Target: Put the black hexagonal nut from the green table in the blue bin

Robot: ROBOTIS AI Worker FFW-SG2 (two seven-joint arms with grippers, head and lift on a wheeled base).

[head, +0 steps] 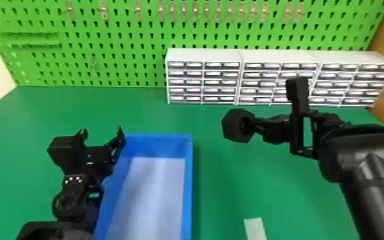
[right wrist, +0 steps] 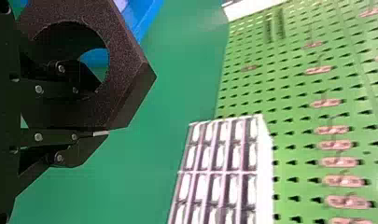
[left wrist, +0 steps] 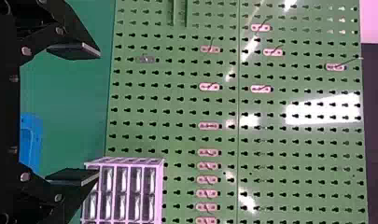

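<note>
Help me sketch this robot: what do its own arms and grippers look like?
All black. The right arm has glossy rounded casing; the left arm bears small white dots. The left gripper and right gripper have angular, jointed fingers with silvery screw heads.

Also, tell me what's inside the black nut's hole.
The right gripper has one finger inside; beyond it, parts of the blue bin and green table show. Whatever that finger covers is hidden.

- No words, labels, brands, numbers or signs can be read in any view, from the upper left of the frame to the lower right.
</note>
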